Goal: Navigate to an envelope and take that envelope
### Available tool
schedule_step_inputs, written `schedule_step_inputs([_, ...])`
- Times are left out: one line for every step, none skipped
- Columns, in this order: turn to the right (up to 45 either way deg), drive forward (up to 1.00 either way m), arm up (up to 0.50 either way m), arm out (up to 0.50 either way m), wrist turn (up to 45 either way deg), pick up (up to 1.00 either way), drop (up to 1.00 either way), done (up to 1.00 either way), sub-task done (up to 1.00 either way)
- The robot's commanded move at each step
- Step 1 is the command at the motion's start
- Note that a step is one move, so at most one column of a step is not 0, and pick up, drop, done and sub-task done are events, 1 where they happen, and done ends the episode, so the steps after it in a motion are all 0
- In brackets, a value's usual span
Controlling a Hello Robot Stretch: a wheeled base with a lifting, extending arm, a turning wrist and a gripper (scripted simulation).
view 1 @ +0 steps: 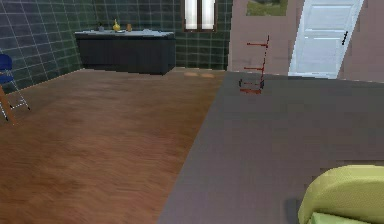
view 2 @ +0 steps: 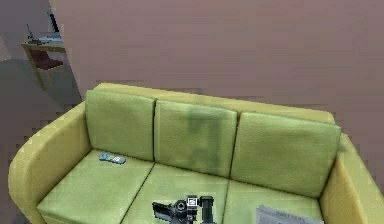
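**Forward view**
- Wood floor (view 1: 90, 140) covers the 9 o'clock half and grey carpet (view 1: 290, 140) the 3 o'clock half.
- A dark counter (view 1: 125, 50) stands at 11 o'clock against a green tiled wall (view 1: 40, 35), with a small yellow item (view 1: 116, 26) on its top.
- A blue chair (view 1: 6, 72) is cut by the 9 o'clock edge.
- A red wire stand (view 1: 256, 68) is upright at 1 o'clock on the carpet's far edge, the one thing standing on the carpet ahead.
- A white door (view 1: 325, 38) is at 2 o'clock, beyond the stand.
- A yellow-green sofa arm (view 1: 345, 195) fills the 5 o'clock corner.

**Arm side view**
- The sofa (view 2: 120, 120) is cut by the bottom edge, with three back cushions and three seats, against a plain mauve wall (view 2: 220, 45).
- A grey remote (view 2: 112, 158) lies flat on the 8 o'clock seat.
- The gripper (view 2: 165, 210) is at 6 o'clock, low at the middle seat's front, its dark body lying toward 9 o'clock.
- A short dark stub of the arm (view 2: 206, 210) is just at the gripper's 3 o'clock side.
- It cannot be told whether the gripper is released or grasping anything.
- A pale grey flat sheet (view 2: 285, 215) lies at 5 o'clock on the end seat, near the gripper but apart from it. It is too indistinct to confirm as the envelope.
- A brown desk (view 2: 45, 52) at 10 o'clock stands in the background beyond the sofa and carries small items
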Motion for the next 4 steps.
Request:
schedule_step_inputs([0.0,0.0,0.0,0.0,45.0,0.0,0.0,0.0,0.0])
schedule_step_inputs([0.0,0.0,0.0,0.0,45.0,0.0,0.0,0.0,0.0])
schedule_step_inputs([0.0,0.0,0.0,0.0,45.0,0.0,0.0,0.0,0.0])
schedule_step_inputs([0.0,0.0,0.0,0.0,6.0,0.0,0.0,0.0,0.0])
